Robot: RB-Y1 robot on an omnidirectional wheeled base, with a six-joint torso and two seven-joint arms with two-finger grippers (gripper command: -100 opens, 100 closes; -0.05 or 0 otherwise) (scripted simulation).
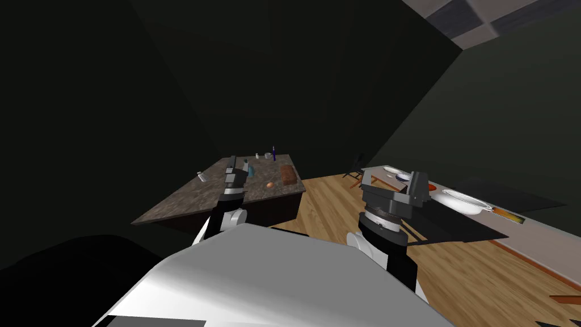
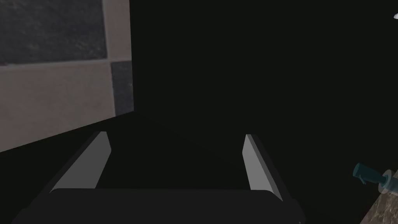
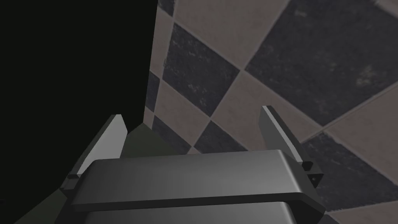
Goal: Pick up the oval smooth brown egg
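Left gripper fingers spread wide, empty, arm reaching out above the counter. Brown egg at its 4 o'clock, apart, near the counter's edge, bare top around it. Right gripper fingers also apart, arm raised over the wood floor.

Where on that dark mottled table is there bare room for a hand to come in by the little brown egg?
The near half of the table is bare, from its front edge up to the shaker and the egg. The far end is crowded: small white item, cup, purple bottle, with a teal bottle nearer and a brown block close beside the egg.
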